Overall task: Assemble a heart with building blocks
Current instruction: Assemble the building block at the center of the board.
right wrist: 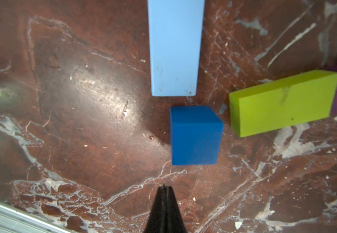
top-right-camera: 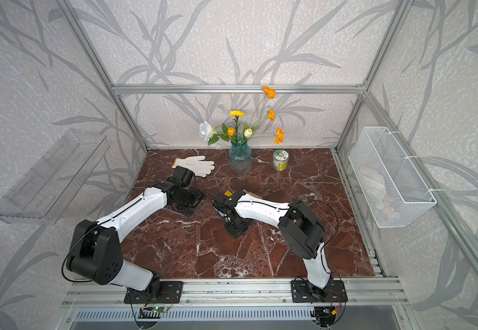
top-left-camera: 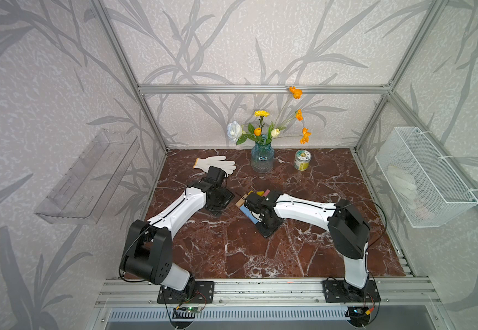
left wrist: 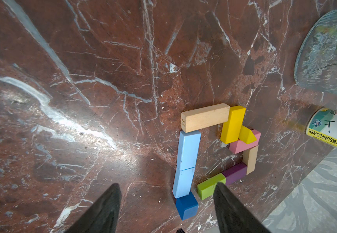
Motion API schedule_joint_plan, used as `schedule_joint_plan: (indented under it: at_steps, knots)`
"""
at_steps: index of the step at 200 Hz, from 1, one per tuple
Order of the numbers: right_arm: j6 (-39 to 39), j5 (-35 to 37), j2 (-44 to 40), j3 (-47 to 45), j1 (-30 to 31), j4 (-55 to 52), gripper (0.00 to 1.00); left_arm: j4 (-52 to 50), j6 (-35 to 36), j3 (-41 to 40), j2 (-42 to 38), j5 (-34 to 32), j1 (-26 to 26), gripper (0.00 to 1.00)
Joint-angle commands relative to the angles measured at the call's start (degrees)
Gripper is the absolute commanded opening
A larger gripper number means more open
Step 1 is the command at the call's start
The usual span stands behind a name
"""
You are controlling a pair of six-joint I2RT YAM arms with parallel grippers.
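Note:
The building blocks lie flat on the marble table (left wrist: 103, 100) as a hollow heart outline. Round it go a tan block (left wrist: 204, 117), yellow block (left wrist: 232, 124), yellow wedge (left wrist: 246, 135), pink block (left wrist: 242, 144), second tan block (left wrist: 250, 159), purple block (left wrist: 235, 173) and lime block (left wrist: 211, 186). Two light blue blocks (left wrist: 189, 150) run down to a dark blue cube (left wrist: 186, 205) at the tip. My left gripper (left wrist: 167, 184) hangs open to the left of the heart, holding nothing. My right gripper (right wrist: 165, 186) is shut and empty, just short of the dark blue cube (right wrist: 194, 135). In both top views the right wrist (top-left-camera: 263, 205) hides most of the heart.
A white glove (top-left-camera: 216, 164), a blue glass vase of flowers (top-left-camera: 262, 158) and a small can (top-left-camera: 302, 160) stand along the back of the table. A wire basket (top-left-camera: 423, 177) hangs on the right wall. A clear tray (top-left-camera: 89, 177) hangs on the left wall.

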Motion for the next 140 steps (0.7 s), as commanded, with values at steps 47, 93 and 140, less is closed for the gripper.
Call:
schedule_joint_plan:
  at_steps: [47,93,140]
  knots:
    - [0.50,2.96,2.85,1.49,-1.30,-0.06,0.00,-1.17,0.18,0.08,-0.73,-0.29,0.64,0.73]
    - [0.34,4.30,2.59,1.66,-2.29,-0.17,0.00,-1.22,0.14,-0.17,-0.92,-0.28,0.73,0.73]
    - [0.78,5.12,3.28,2.60,-2.49,-0.16,0.00,-1.34,0.22,-0.12,-1.13,-0.33,0.82,0.74]
